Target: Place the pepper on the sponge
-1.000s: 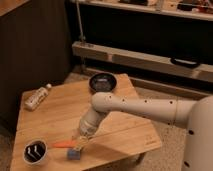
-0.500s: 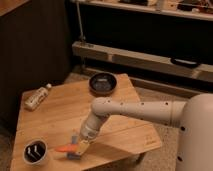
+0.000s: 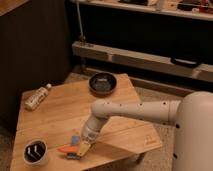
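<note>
Pincer (image 3: 81, 148) is down low at the front of the tabletop (image 3: 65, 112), clenched, and the pepper (image 3: 66, 149) juts out of its tip to the left, orange-red and lying nearly level. It looks like a grip on the pepper's right end, though the fingers blur into one tan lump and the exact contact is hard to make out.

Right under it sits the sponge (image 3: 74, 140). Only scraps of blue-grey peek out above and below the pepper, with the rest covered by pepper and pincer. Whether the pepper rests on the pad or hangs just over it, I can't tell.

Just to the left stands a white cup (image 3: 35, 152), dark inside with a couple of pale streaks I can't identify. It is close to the pepper's tip but apart from it.

The white arm (image 3: 130, 110) sweeps in from the right, elbow bent down toward the front edge, and its big rounded base (image 3: 197, 130) is cut off by the right border.

At the back of the tabletop is a dark bowl (image 3: 102, 83), its contents too murky to read. Far left, a bottle (image 3: 36, 97) lies on its side, cap pointing toward the back, its label a pale smear with no legible lettering.

Behind it all runs a long grey rail (image 3: 140, 57) in front of a dark recess.
</note>
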{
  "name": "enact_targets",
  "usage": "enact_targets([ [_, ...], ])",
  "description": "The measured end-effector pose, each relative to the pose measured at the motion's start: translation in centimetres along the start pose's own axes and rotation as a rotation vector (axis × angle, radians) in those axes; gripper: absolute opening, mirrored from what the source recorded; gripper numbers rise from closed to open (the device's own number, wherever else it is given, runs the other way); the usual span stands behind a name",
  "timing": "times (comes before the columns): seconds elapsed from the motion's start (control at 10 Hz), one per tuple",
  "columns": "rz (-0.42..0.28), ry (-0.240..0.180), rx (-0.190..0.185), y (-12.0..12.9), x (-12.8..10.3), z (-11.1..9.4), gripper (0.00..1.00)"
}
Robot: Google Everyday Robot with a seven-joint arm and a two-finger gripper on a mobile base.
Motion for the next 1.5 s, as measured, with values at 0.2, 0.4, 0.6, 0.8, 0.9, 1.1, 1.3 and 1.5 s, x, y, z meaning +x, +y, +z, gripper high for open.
enact_targets([
  [0.2,0.018,0.001,-0.001,-0.18,0.21,0.22,0.0],
  [0.4,0.032,-0.003,-0.001,-0.35,0.38,0.28,0.02],
  [0.6,0.037,-0.008,-0.002,-0.38,0.31,0.33,0.2],
  [0.8,0.042,-0.016,-0.001,-0.39,0.33,0.3,0.4],
  [0.9,0.043,-0.019,0.0,-0.35,0.35,0.27,0.5],
  [1.1,0.047,-0.024,-0.001,-0.32,0.39,0.25,0.69],
  [1.3,0.05,-0.028,-0.004,-0.3,0.36,0.3,0.8],
  [1.5,0.053,-0.028,-0.01,-0.26,0.49,0.39,0.8],
])
